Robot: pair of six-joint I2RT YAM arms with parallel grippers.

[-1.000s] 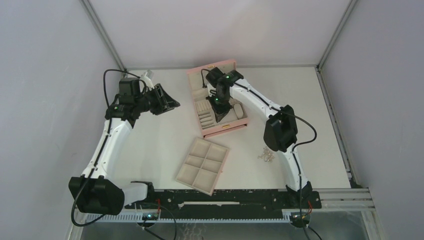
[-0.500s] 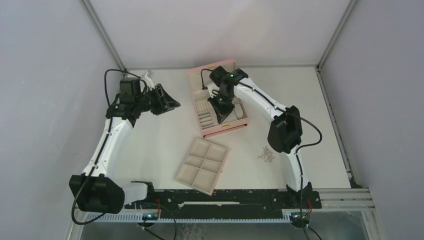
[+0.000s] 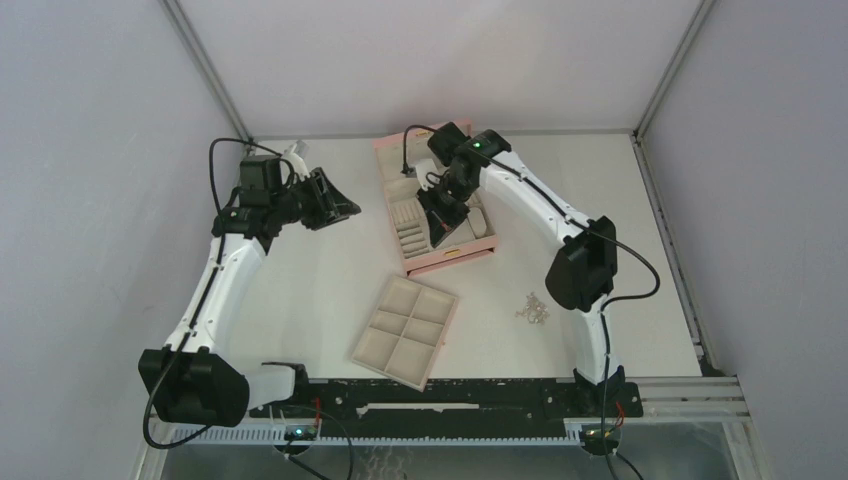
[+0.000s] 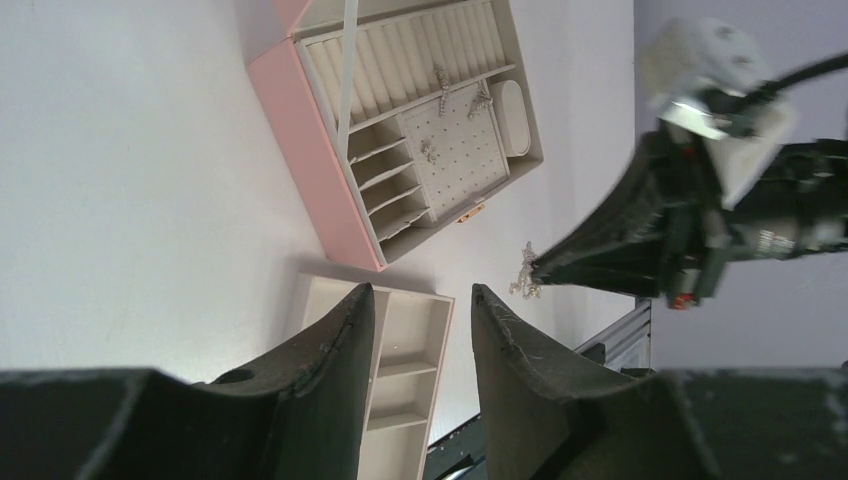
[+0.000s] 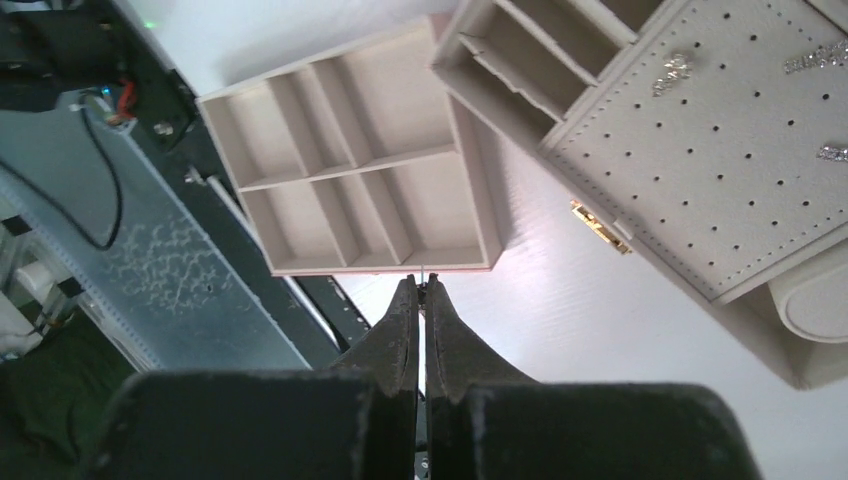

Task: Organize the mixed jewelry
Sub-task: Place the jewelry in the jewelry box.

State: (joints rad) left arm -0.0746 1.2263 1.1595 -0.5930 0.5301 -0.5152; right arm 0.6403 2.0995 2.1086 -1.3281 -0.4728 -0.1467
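A pile of silver jewelry [image 3: 532, 309] lies on the table right of the tray; it also shows in the left wrist view [image 4: 524, 275]. Three small silver earrings [image 5: 676, 72] sit on the dotted panel of the open pink box [image 3: 455, 256]. My right gripper [image 3: 441, 222] hovers over the box. Its jaws [image 5: 420, 282] are shut, with a tiny silver pin-like piece poking out between the tips. My left gripper [image 3: 340, 208] is open and empty [image 4: 418, 290], held in the air left of the box.
The beige six-compartment tray [image 3: 405, 333] lies in front of the box, near the table's front edge; it shows in both wrist views [image 5: 350, 170] [image 4: 400, 340]. The box [image 4: 310, 150] has ring rolls and small slots. Walls enclose the table.
My right arm has swung its elbow to the right and its wrist has shifted slightly back over the pink box. My left arm has not moved.
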